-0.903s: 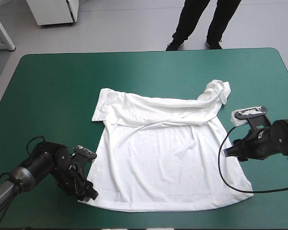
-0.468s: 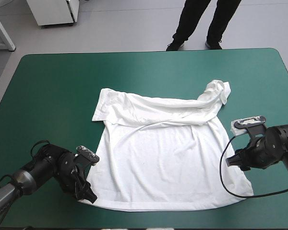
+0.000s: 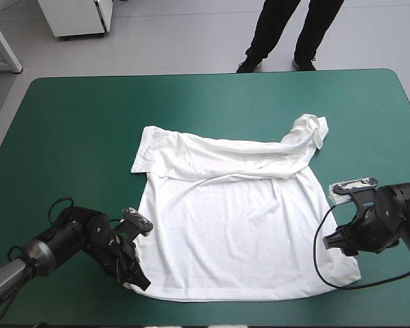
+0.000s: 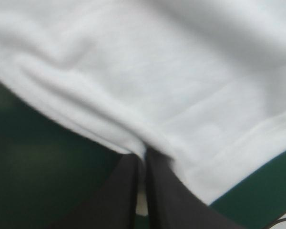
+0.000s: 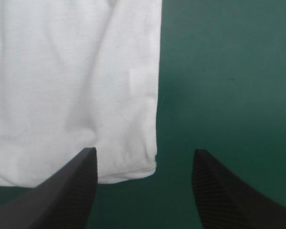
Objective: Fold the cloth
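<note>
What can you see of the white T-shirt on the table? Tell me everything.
The T-shirt is white, short-sleeved, thin soft cloth, spread mostly flat on the teal-green cover, hem nearest the robot, its far part wrinkled and one sleeve bunched. The left gripper is shut on its near-left hem corner; the near-right corner lies below the open fingers of the right gripper, unpinched.

Table (image 3: 89, 116) with teal-green cover

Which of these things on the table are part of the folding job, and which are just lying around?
In the job: white short-sleeved T-shirt, spread out; left black pincer, shut on its hem; right black pincer, open at the other hem corner.
Lying about: nothing loose, only the teal-green table cover.
</note>
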{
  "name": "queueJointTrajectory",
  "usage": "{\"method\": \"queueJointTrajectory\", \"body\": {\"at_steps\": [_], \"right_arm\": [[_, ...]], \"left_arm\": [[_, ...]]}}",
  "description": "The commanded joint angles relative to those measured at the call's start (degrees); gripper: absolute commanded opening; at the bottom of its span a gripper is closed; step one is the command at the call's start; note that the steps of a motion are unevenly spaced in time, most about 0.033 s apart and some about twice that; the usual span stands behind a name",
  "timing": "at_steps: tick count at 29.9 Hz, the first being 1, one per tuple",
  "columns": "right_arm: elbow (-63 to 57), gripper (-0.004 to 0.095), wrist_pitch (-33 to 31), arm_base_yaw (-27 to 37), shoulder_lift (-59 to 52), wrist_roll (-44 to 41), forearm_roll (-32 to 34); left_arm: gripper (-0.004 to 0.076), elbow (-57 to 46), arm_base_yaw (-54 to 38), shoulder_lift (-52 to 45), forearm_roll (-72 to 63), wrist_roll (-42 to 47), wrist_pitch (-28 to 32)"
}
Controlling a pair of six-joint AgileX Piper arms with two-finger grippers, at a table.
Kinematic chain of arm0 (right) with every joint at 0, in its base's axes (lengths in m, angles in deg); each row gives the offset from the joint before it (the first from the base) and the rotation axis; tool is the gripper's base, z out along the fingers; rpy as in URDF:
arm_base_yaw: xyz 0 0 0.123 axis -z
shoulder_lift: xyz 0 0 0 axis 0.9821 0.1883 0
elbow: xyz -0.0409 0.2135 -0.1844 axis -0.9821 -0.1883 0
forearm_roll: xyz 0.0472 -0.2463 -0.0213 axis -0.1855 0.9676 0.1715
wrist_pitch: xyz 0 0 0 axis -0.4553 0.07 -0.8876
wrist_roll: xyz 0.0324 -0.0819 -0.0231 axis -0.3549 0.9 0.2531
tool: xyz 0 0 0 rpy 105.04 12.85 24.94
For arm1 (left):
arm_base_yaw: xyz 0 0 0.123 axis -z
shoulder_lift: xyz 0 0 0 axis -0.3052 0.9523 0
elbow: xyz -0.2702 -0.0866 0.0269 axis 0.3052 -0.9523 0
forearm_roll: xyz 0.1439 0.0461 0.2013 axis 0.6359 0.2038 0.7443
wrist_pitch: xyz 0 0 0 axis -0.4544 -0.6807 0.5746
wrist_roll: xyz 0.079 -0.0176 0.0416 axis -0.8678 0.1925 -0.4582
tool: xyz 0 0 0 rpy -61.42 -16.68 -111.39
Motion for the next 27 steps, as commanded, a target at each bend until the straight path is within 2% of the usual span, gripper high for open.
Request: {"method": "queueJointTrajectory", "body": {"at_steps": [1, 17, 27], "right_arm": [[1.3, 0.0564, -0.4, -0.1, -0.8, -0.3, 0.6], [-3.8, 0.0564, -1.6, 0.0, 2.2, -0.5, 0.4], [-7.8, 0.0564, 5.6, 0.0, 9.0, -0.6, -0.3]], "left_arm": [[0.0011, -4.1, 1.3, 4.3, -10.2, -1.1, 5.0], [-0.0002, -4.1, 1.3, 4.3, -10.0, -2.7, 4.1], [-0.0003, -4.0, 1.3, 4.3, -10.0, -2.7, 4.1]]}}
